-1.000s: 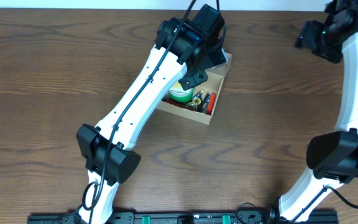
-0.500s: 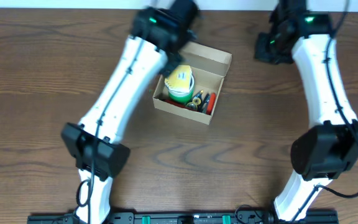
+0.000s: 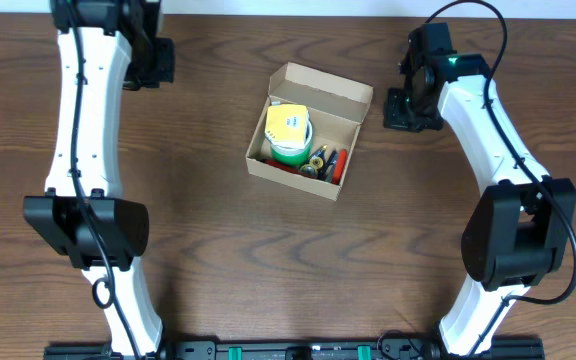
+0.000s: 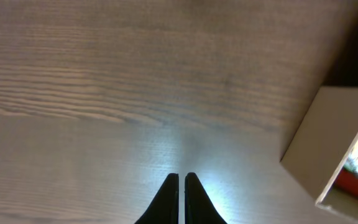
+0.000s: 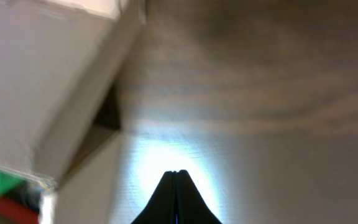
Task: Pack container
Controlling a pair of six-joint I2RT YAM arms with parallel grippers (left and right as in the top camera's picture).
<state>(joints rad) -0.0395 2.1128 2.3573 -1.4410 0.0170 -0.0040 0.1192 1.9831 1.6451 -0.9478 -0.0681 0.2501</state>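
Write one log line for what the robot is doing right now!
container: lid open, small items inside | left claw: shut, empty, above table | right claw: shut, empty, beside container

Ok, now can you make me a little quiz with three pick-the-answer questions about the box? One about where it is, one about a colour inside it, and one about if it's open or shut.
1. Where on the table is the container?
A. At the left edge
B. Near the middle
C. Held up in a gripper

2. What colour is the pad on the round thing inside it?
A. Blue
B. Pink
C. Yellow

3. How is the container's lid?
A. Open
B. Shut
C. Taped down

Answers:
1 B, the overhead view shows it resting near the middle of the wood.
2 C, the pad is yellow, with green below.
3 A, the flap stands back and the things inside show.
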